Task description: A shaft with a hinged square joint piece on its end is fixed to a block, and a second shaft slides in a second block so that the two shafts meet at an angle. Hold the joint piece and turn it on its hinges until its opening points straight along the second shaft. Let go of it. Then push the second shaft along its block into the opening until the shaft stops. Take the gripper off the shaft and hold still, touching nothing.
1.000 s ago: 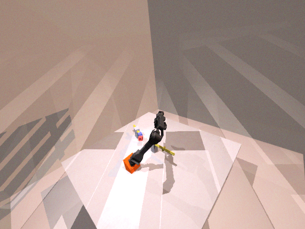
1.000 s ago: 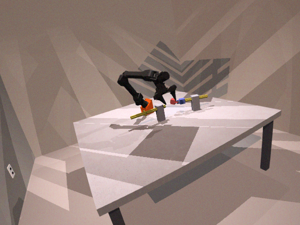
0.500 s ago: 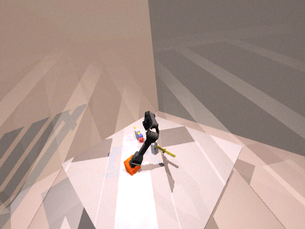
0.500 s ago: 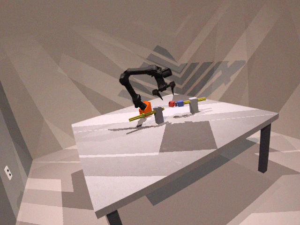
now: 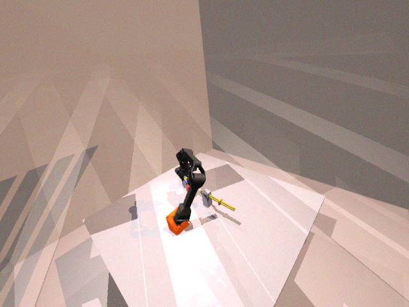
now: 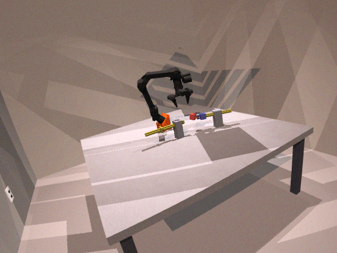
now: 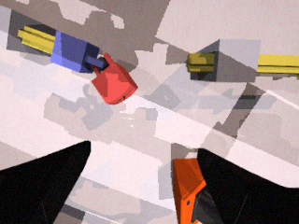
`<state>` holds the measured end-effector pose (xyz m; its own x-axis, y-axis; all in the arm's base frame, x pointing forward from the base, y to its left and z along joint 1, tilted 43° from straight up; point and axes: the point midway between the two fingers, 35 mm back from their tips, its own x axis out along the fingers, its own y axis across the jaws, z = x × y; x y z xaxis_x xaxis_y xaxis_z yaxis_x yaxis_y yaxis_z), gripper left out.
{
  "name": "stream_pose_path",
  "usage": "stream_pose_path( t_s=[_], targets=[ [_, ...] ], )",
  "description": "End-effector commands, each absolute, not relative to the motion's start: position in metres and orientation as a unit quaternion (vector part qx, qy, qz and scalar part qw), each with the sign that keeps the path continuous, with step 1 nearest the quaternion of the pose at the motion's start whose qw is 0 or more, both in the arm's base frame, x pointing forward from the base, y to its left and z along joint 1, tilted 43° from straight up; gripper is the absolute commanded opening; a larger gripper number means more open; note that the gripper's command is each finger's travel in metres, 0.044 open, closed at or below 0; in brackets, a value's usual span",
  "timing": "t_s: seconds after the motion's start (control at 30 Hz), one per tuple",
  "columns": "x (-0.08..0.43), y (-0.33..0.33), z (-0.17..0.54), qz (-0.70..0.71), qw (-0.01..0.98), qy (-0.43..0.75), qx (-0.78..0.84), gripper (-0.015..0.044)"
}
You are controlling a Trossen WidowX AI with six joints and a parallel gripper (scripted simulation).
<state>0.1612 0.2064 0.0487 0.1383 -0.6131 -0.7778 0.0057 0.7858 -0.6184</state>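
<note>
The red square joint piece (image 5: 187, 187) (image 6: 193, 116) (image 7: 114, 86) hangs by its hinge from the blue piece (image 6: 202, 116) (image 7: 72, 51) on the first yellow shaft (image 6: 226, 111) (image 7: 37, 39), held in a grey block (image 6: 217, 119). In the wrist view the red piece points down and right, off the second shaft's line. The second yellow shaft (image 5: 227, 205) (image 6: 152, 133) (image 7: 280, 61) passes through its grey block (image 5: 207, 199) (image 6: 178, 129) (image 7: 238, 61). A gap separates its near end from the red piece. My gripper (image 6: 181, 105) (image 7: 145, 149) is open and empty, above the parts and touching none.
The orange arm base (image 5: 176, 225) (image 6: 164, 121) (image 7: 187, 173) stands beside the second block. A small yellow cross piece (image 5: 220, 201) (image 6: 161, 129) sticks out from the second shaft, on the outer side of its block. Patterned light and shadows cover the table (image 5: 261, 231) (image 6: 136, 174).
</note>
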Motion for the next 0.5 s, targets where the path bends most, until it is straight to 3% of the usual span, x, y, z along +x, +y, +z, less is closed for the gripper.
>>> stream_pose_path(
  t_s=[0.0, 0.47],
  targets=[
    [0.1411, 0.2030, 0.0500, -0.210, 0.691, 0.623, -0.299, 0.0440],
    [0.1435, 0.2000, 0.0448, -0.169, 0.642, 0.652, -0.366, 0.0440]
  ],
)
